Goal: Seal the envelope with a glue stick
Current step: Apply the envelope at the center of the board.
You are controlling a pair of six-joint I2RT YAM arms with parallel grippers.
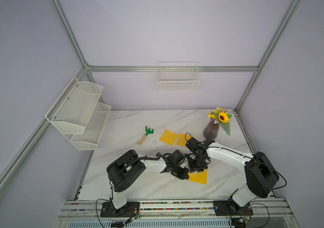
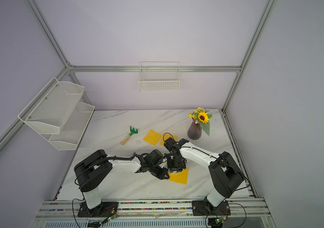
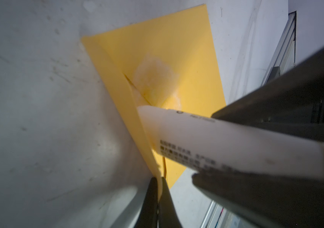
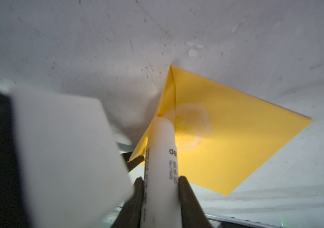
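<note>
Left of the envelope (image 1: 198,178) lying on the table (image 1: 137,183), the left fingers (image 3: 153,189) are clamped on its raised flap (image 3: 121,98). The glue stick (image 4: 161,142), pinched tight in the right fingers (image 4: 186,189) over the envelope, has its tip at the fold beneath that flap, beside a whitish smear (image 4: 192,118) on the envelope.

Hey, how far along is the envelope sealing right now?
Done: a whitish glue smear already sits on the yellow envelope. In hand: the left tool pinches the flap up while the right tool presses the glue stick at the fold. Still to do: lower the flap and press it shut.
</note>
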